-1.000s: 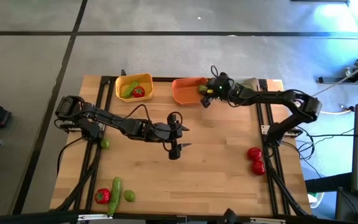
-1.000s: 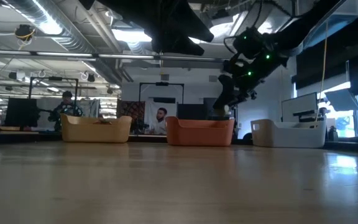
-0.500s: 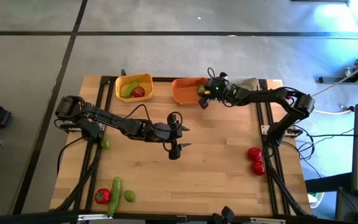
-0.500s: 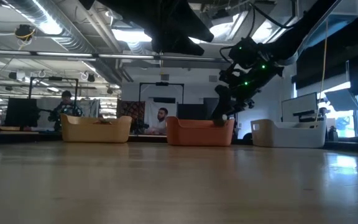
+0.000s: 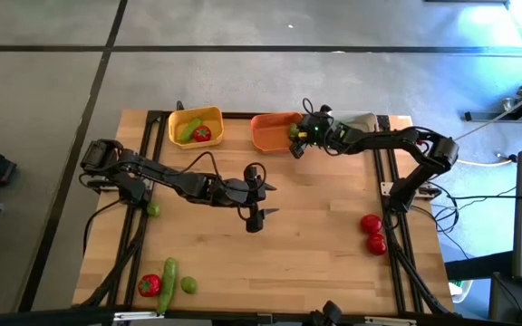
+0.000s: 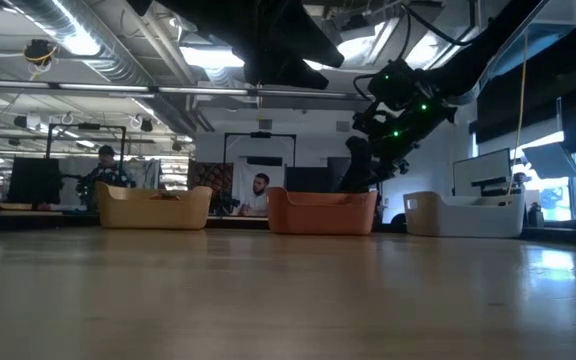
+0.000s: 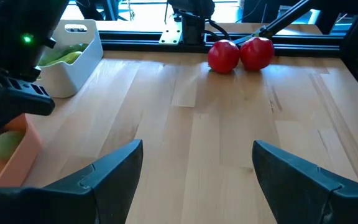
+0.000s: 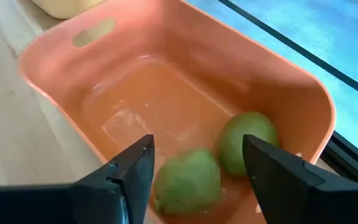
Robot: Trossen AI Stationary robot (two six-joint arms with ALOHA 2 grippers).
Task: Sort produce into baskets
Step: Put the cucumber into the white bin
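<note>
My right gripper (image 5: pixel 295 143) is open over the right end of the orange basket (image 5: pixel 270 132). Its fingers stand on either side of a lime (image 8: pixel 187 180) that rests on the basket floor, beside a second lime (image 8: pixel 248 140). My left gripper (image 5: pixel 270 200) is open and empty above the table's middle. The yellow basket (image 5: pixel 196 125) holds a green piece and a tomato (image 5: pixel 203 134). The white basket (image 7: pixel 73 56) holds green pieces. Two tomatoes (image 5: pixel 372 232) lie near the right edge, and a lime (image 5: pixel 153 210) lies at the left.
A tomato (image 5: pixel 149 285), a cucumber (image 5: pixel 168 279) and a lime (image 5: pixel 188 284) lie at the table's near left corner. Black rails run along the left and right sides. Bare wood lies between the two arms and the near edge.
My right gripper has gone down a little and toward the table's left, lower over the right end of the orange basket, and is moving now.
</note>
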